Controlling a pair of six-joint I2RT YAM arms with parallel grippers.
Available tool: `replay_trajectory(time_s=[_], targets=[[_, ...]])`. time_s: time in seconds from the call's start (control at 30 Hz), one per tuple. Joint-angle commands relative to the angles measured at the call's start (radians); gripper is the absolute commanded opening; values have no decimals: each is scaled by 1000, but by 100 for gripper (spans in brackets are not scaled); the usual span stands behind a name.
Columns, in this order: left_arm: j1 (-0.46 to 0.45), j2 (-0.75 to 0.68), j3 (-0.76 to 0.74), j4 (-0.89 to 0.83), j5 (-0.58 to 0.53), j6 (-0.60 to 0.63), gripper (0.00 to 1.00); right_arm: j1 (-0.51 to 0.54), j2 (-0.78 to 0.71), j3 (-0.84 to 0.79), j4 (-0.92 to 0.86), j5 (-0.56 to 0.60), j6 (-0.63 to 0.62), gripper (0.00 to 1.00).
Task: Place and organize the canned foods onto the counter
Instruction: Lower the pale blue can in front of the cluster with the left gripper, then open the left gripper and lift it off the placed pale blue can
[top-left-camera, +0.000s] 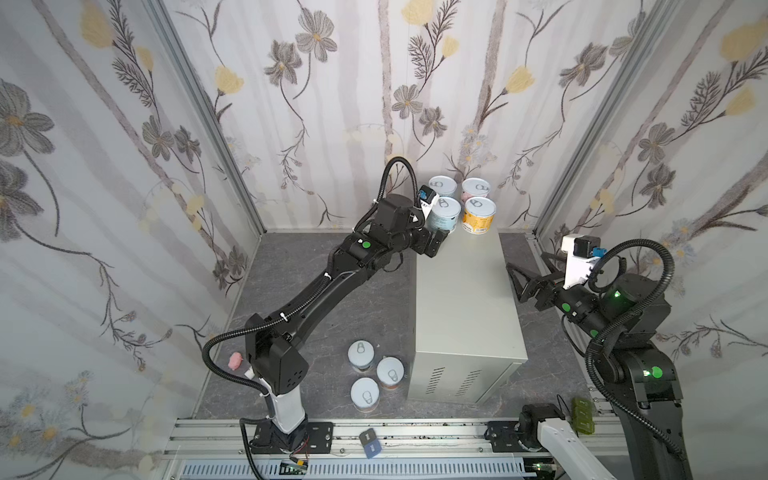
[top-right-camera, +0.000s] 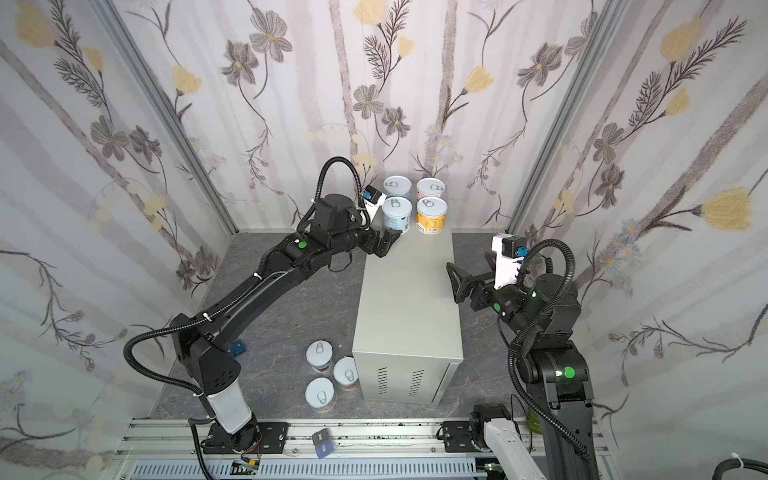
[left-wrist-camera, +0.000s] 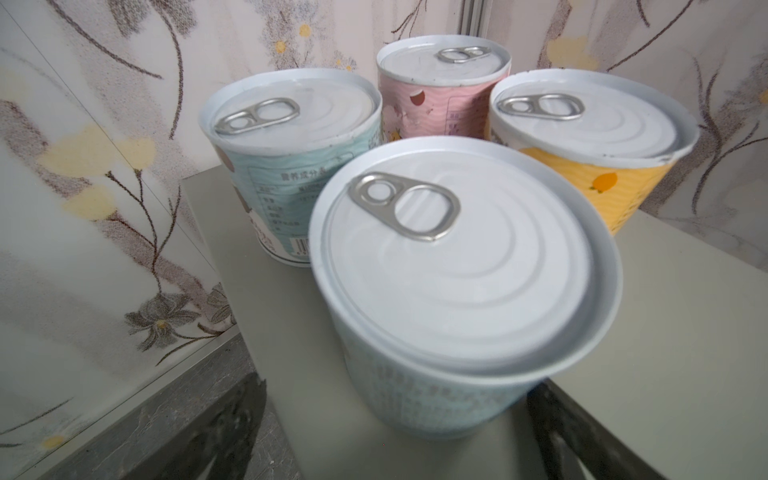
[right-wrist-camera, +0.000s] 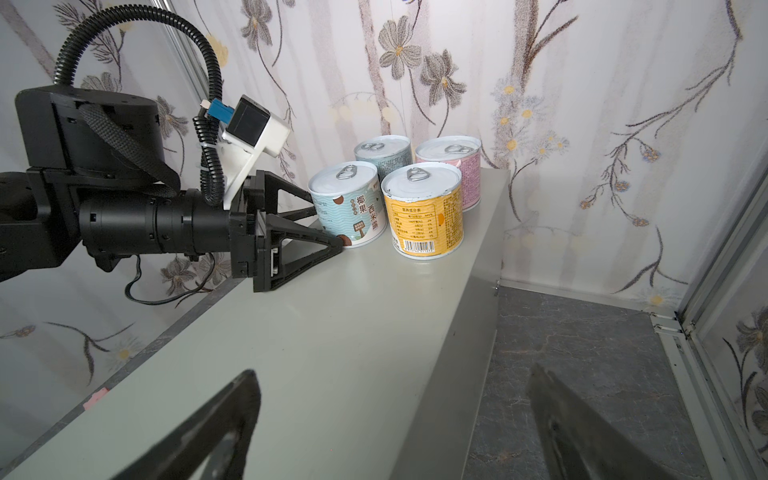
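Four canned foods stand in a square at the far end of the counter (top-left-camera: 457, 299): light blue (top-left-camera: 442, 185), pink (top-left-camera: 476, 189), a nearer light blue can (top-left-camera: 446, 214) (left-wrist-camera: 457, 282) and orange (top-left-camera: 480, 216). My left gripper (top-left-camera: 434, 237) (right-wrist-camera: 328, 222) is open, its fingertips level with the base of the nearer light blue can and not pressing it. Three more cans (top-left-camera: 360, 354) (top-left-camera: 390, 372) (top-left-camera: 365, 394) stand on the floor by the counter's vented end. My right gripper (top-left-camera: 527, 262) (right-wrist-camera: 392, 372) hangs open and empty over the counter's right edge.
Floral walls close in the back and both sides. A small pink lump (top-left-camera: 235, 360) lies on the dark floor by the left arm's base. A blue-grey card (top-left-camera: 370, 444) rests on the front rail, and a green block (top-left-camera: 582, 415) sits near the right arm's base.
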Motion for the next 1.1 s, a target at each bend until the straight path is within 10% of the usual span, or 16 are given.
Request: replay_trajectory(time_s=[0.0,1.07], targets=[[4,11,9,-6,2,6,100,1,0,-2,22,15,-19,100],[8,45,45,-19,13,5,100,2,0,3,15,23,-27,100]])
